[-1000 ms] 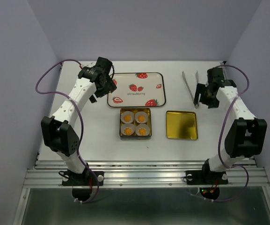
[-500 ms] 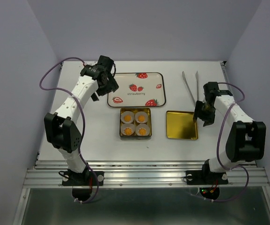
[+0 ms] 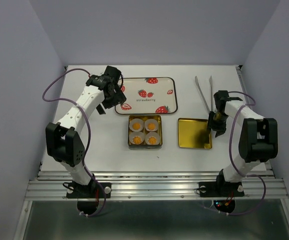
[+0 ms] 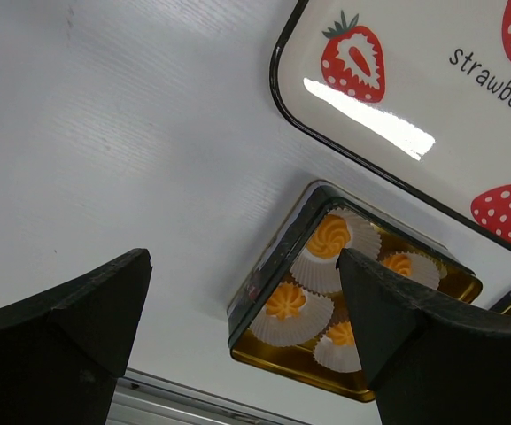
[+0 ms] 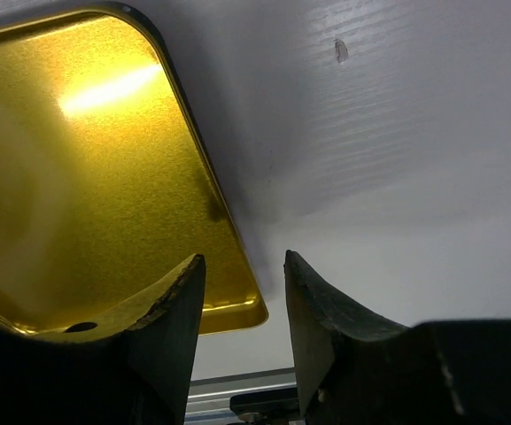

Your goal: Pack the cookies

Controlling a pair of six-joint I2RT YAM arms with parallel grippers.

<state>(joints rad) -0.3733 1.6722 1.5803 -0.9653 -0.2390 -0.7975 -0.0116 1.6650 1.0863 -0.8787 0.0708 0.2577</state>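
Four orange-yellow cookies (image 3: 145, 132) sit in white paper cups inside a square gold tin (image 3: 145, 144) at the table's middle. In the left wrist view the cookies (image 4: 329, 235) show in the tin (image 4: 277, 267) between my fingers. My left gripper (image 3: 115, 93) is open and empty, at the left edge of the strawberry tray (image 3: 147, 100); it also shows in the left wrist view (image 4: 243, 258). My right gripper (image 3: 216, 124) is open at the right edge of the flat gold lid (image 3: 194, 133). In the right wrist view (image 5: 243, 266) its jaws straddle the lid's (image 5: 87, 168) right rim.
Metal tongs (image 3: 203, 93) lie at the back right, beyond my right gripper. The strawberry tray (image 4: 397, 97) lies just behind the tin. The table's metal front rail (image 3: 154, 186) runs along the near edge.
My right gripper has moved from beside the tongs toward the near side and down to the gold lid's right edge. My left gripper has shifted only slightly.
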